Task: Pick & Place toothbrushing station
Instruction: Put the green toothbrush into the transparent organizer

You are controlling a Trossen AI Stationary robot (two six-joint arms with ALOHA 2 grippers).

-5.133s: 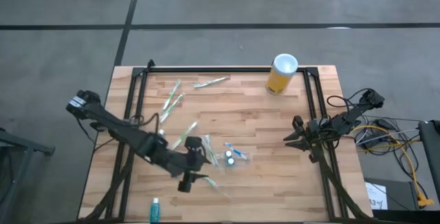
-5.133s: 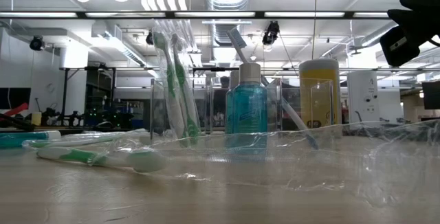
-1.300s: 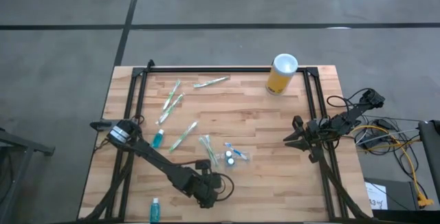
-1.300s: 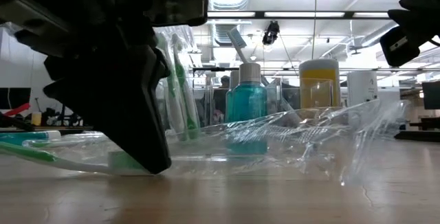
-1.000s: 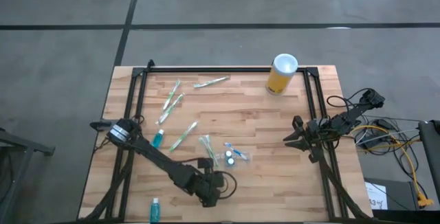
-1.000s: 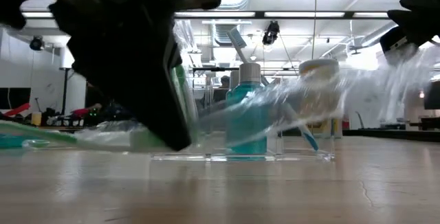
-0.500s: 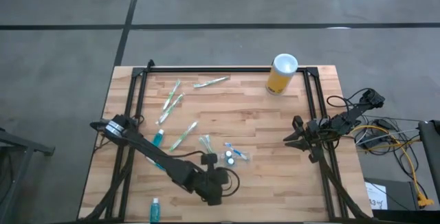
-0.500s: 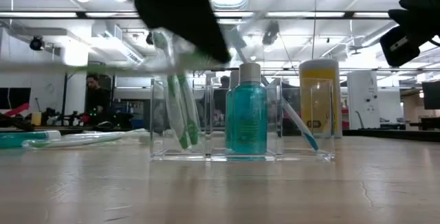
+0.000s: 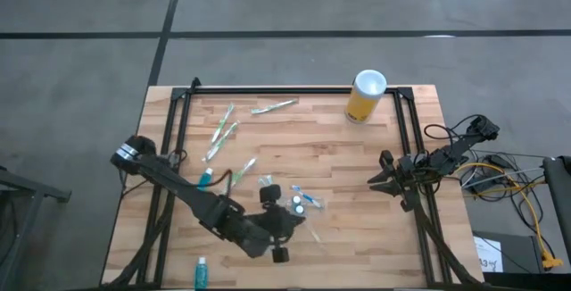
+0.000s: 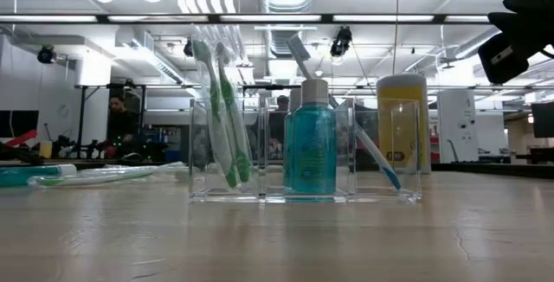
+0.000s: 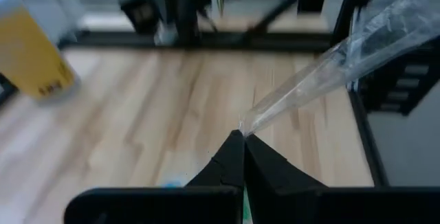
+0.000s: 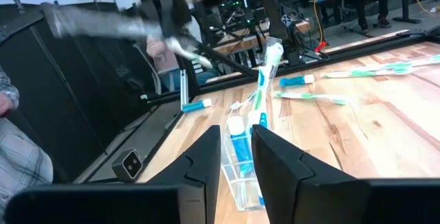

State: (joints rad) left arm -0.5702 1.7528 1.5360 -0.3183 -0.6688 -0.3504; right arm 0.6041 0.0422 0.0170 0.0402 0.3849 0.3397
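Clear wrapper (image 11: 357,45) pinched in left pincer (image 11: 243,138), right pincer (image 12: 237,148) parted, four loose toothbrushes (image 9: 272,106), two tubes (image 9: 204,180).

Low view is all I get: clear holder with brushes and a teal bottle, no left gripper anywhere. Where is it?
Observer: High view has the left gripper on the low camera's side of the clear holder, near that table edge.
Operator: Holding anything?
Observer: Yes. The left wrist view shows it shut on the tip of a clear plastic wrapper, which trails away from the gripper.
Operator: The dark shape at my top right, is that the right arm working?
Observer: No. The right gripper waits at the table's right edge, open, facing the holder.
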